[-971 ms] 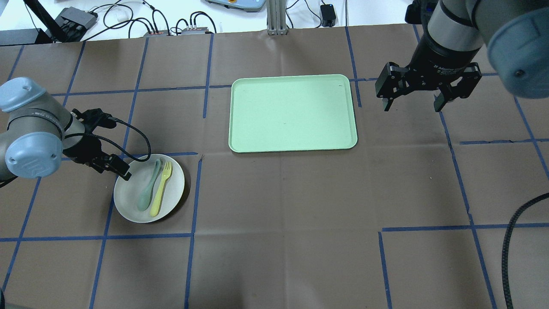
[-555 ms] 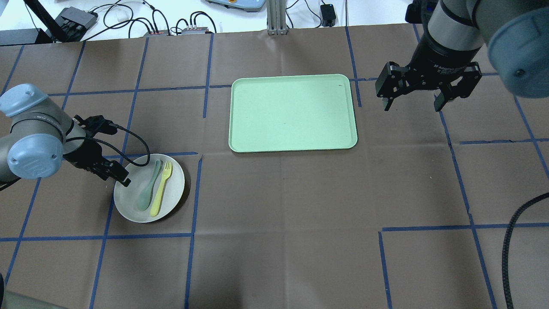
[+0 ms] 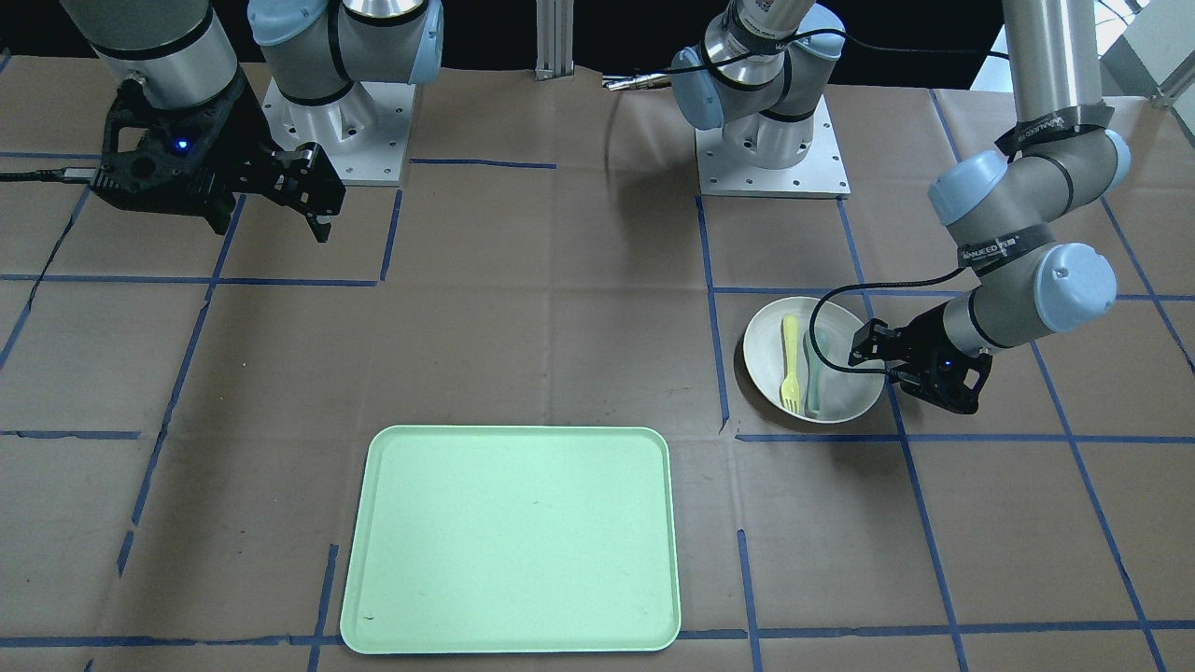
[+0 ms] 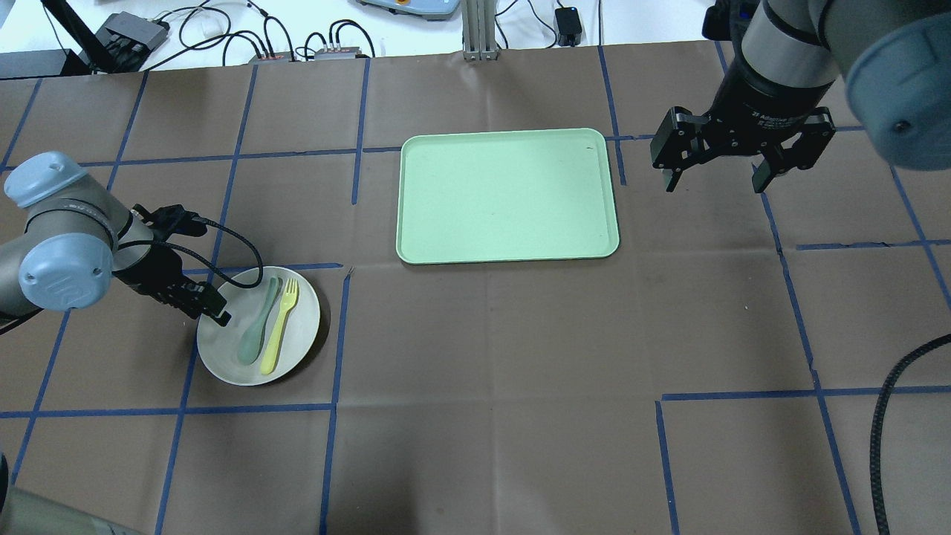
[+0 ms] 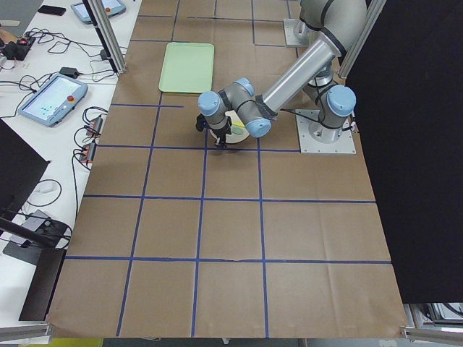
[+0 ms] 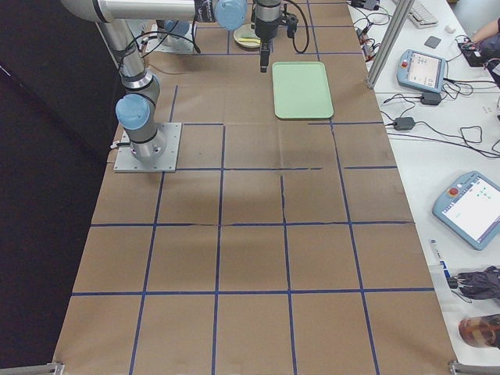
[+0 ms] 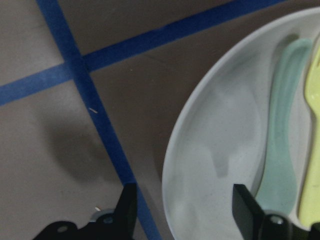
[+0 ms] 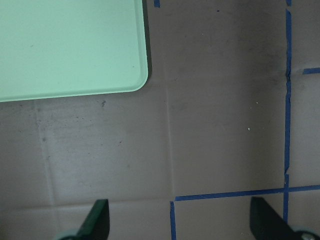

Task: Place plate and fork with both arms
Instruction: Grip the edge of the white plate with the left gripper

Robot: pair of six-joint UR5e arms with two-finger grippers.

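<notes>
The off-white plate (image 4: 223, 355) sits on the table at the left, with the pale-yellow fork (image 4: 280, 327) lying in it beside a grey-green spoon (image 4: 256, 331). My left gripper (image 4: 212, 308) is open at the plate's left rim. In the left wrist view one finger (image 7: 127, 205) is outside the rim over the table and the other inside over the plate (image 7: 220, 150), near the spoon (image 7: 282, 150) and fork (image 7: 312, 150). My right gripper (image 4: 713, 186) is open and empty, hovering right of the tray. The front view shows the plate (image 3: 845, 397), fork (image 3: 791, 364) and left gripper (image 3: 878, 366).
A rectangular mint-green tray (image 4: 509, 195) lies at the table's middle back; its corner shows in the right wrist view (image 8: 75, 45). Blue tape lines cross the brown table cover. Cables and boxes lie beyond the far edge. The arm bases (image 3: 770, 140) stand at the robot's side.
My left gripper has shifted a little nearer and lower onto the plate's left rim. The right arm, plate, fork and spoon have not moved.
</notes>
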